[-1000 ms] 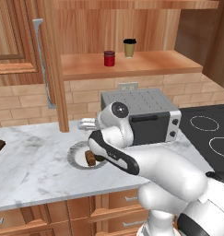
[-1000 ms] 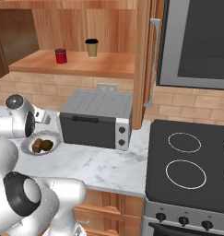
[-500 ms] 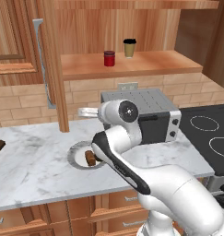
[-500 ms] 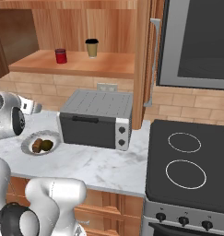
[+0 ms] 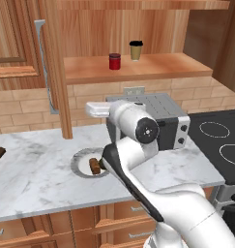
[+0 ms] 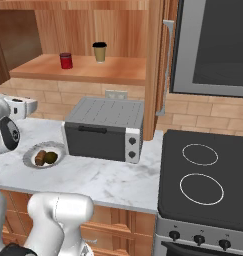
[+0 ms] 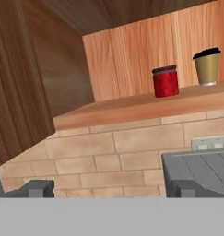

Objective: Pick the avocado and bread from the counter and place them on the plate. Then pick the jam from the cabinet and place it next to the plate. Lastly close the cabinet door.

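One jam (image 7: 165, 81), one cup (image 7: 207, 66), one plate (image 6: 30, 154), bread (image 6: 40, 158), avocado (image 6: 51, 157)

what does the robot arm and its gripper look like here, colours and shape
The arm is glossy white, built of fat rounded segments with dark bands at the joints and a round dark cap with a small pale mark on one joint. No cables show. The gripper has two small, blocky dark grey finger tips.

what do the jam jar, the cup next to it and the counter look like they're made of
The jam: probably glass, glossy red body with a dark lid. The paper cup: likely paper, matte tan wall under a dark lid. The counter: looks like polished marble, white with grey veining. Everything is rendered, so these are guesses from looks.
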### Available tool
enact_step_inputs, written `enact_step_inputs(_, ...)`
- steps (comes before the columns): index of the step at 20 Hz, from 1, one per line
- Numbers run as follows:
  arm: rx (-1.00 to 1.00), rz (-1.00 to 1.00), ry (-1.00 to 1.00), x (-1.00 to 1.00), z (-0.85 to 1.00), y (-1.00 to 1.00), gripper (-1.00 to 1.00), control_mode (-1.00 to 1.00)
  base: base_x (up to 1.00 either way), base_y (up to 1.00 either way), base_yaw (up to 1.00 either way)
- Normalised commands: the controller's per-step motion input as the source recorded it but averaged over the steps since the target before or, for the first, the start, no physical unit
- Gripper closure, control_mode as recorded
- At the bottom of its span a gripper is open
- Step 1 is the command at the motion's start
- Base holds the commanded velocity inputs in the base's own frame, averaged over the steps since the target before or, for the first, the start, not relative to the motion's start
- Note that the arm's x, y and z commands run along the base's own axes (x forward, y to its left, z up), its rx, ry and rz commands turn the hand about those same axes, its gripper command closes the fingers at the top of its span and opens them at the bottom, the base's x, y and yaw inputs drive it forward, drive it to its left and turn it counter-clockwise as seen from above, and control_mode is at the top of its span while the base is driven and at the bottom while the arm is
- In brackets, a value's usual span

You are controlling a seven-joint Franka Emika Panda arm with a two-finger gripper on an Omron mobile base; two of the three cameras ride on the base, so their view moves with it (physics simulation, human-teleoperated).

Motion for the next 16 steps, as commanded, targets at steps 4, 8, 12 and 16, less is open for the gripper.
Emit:
enact_step_inputs(4,0.0,-0.02,-0.38,-0.3,0.48,-0.13,-1.0,-1.0,0.0,0.0,0.0)
enact_step_inputs(8,0.0,-0.01,-0.18,-0.14,0.14,-0.01,-1.0,-1.0,0.0,0.0,0.0)
enact_step_inputs(12,0.0,0.0,0.0,-0.02,0.0,-0.02,-1.0,-1.0,0.0,0.0,0.0)
enact_step_inputs(16,0.03,-0.01,-0.02,-0.08,0.08,-0.34,-1.0,-1.0,0.0,0.0,0.0)
